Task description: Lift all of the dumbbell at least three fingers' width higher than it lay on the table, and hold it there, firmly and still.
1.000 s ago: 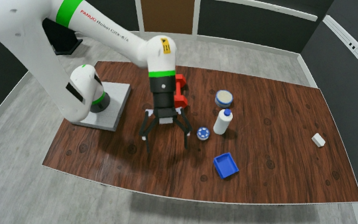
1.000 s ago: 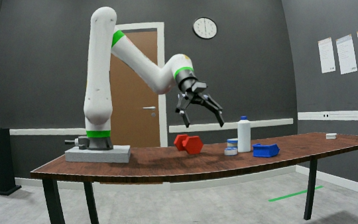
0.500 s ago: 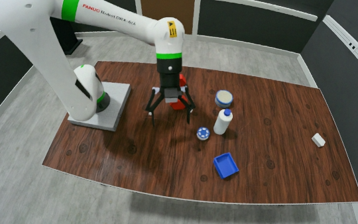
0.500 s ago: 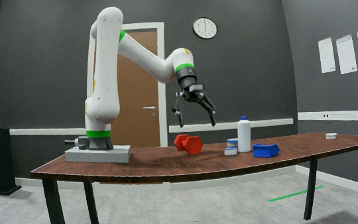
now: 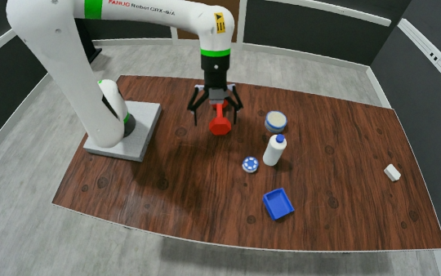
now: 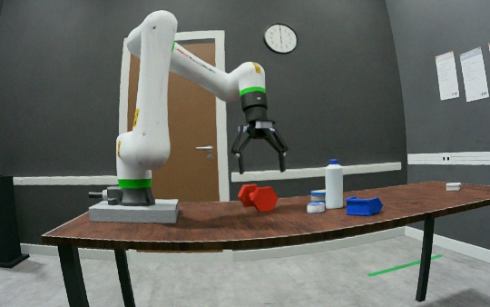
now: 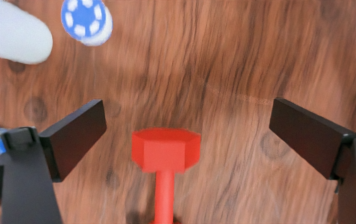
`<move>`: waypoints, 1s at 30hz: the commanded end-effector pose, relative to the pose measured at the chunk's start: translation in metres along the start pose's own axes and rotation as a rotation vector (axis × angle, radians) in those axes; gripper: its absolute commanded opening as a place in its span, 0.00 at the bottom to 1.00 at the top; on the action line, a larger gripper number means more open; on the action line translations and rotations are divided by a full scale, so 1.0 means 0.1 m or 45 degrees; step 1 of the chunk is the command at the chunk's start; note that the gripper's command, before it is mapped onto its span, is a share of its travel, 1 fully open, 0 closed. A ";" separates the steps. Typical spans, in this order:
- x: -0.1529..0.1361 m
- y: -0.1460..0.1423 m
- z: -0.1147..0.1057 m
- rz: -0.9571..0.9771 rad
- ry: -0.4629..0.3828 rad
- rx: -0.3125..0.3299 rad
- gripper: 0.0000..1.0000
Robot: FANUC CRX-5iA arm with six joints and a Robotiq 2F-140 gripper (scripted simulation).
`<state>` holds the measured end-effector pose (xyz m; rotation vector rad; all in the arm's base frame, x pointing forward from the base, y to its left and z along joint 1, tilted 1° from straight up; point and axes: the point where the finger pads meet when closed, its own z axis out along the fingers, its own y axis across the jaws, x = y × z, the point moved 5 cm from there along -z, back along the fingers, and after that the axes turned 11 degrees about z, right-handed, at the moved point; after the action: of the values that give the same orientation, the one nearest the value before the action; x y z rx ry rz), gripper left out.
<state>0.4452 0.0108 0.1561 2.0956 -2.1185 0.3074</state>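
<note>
A red dumbbell (image 5: 220,122) (image 6: 258,197) (image 7: 166,152) with six-sided ends lies flat on the wooden table (image 5: 196,184) (image 6: 227,224). My gripper (image 5: 215,121) (image 6: 261,170) (image 7: 188,114) hangs straight above it, pointing down, with its fingers fully open and nothing between them. In the side view the fingertips are well above the dumbbell. In the wrist view the near end of the dumbbell and its bar sit between the two black finger pads, low in the frame.
To the right of the dumbbell stand a round blue-and-white tin (image 5: 276,121) (image 6: 318,196), a white bottle with a blue cap (image 5: 274,149) (image 6: 334,183), a small blue-and-white disc (image 5: 250,164) (image 7: 85,19) (image 6: 315,207), a blue tray (image 5: 278,203) (image 6: 363,205) and a white block (image 5: 392,172) (image 6: 453,186). The robot base (image 5: 126,135) stands to the left.
</note>
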 end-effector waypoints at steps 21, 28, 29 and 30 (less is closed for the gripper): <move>-1.23 -0.03 -0.06 0.056 -0.317 -0.051 1.00; -1.39 -0.01 0.58 0.057 -0.317 -0.050 1.00; -1.41 -0.01 0.66 0.057 -0.317 -0.050 1.00; -1.42 0.00 0.70 0.057 -0.317 -0.050 1.00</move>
<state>0.4473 0.1300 0.0828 2.1625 -2.2841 0.0036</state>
